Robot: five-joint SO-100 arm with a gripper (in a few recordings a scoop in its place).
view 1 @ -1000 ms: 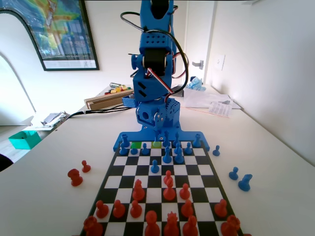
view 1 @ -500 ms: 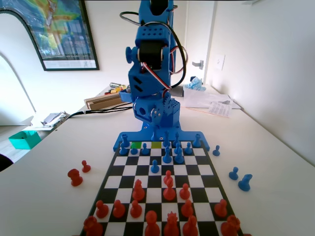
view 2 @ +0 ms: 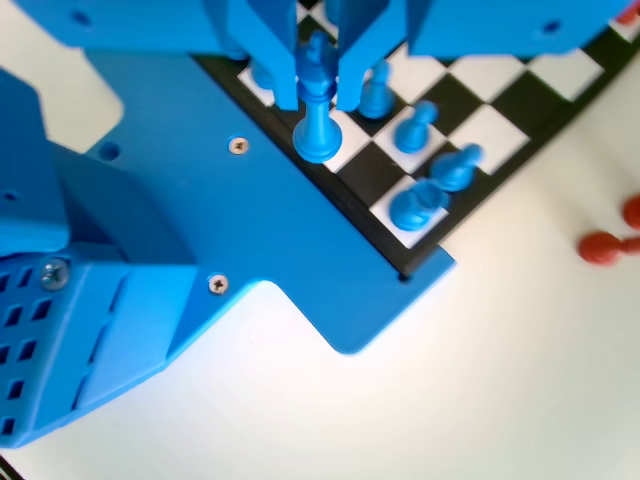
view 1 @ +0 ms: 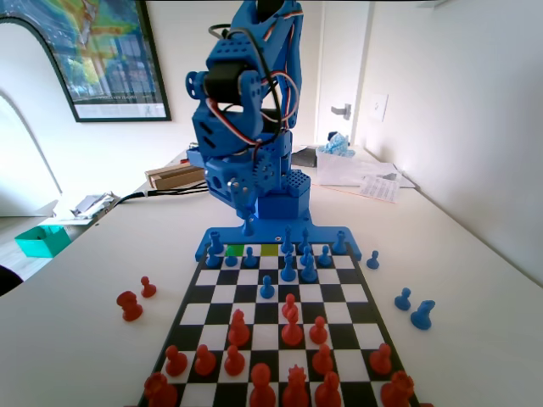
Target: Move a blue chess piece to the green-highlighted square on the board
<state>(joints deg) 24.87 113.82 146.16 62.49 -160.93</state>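
Note:
My gripper (view 1: 247, 210) hangs above the far edge of the board (view 1: 349, 293), shut on a tall blue chess piece (view 1: 248, 225) with a cross on top. The piece dangles in the air, upright, a little behind the two green squares (view 1: 235, 251) (view 1: 270, 250), which are bare. In the wrist view the gripper (view 2: 318, 92) clamps the piece (view 2: 318, 118) by its upper part, its round foot hanging over the rim of the board (view 2: 500, 92).
Blue pieces (view 1: 288, 270) crowd the far rows and red pieces (view 1: 291, 326) the near half. Off the board lie two red pieces (view 1: 129, 305) at left and blue ones (view 1: 422, 314) at right. In the wrist view blue pawns (view 2: 415, 125) stand right of the held piece.
The arm has swung toward the picture's left and risen from the far row, carrying the blue piece up off the board.

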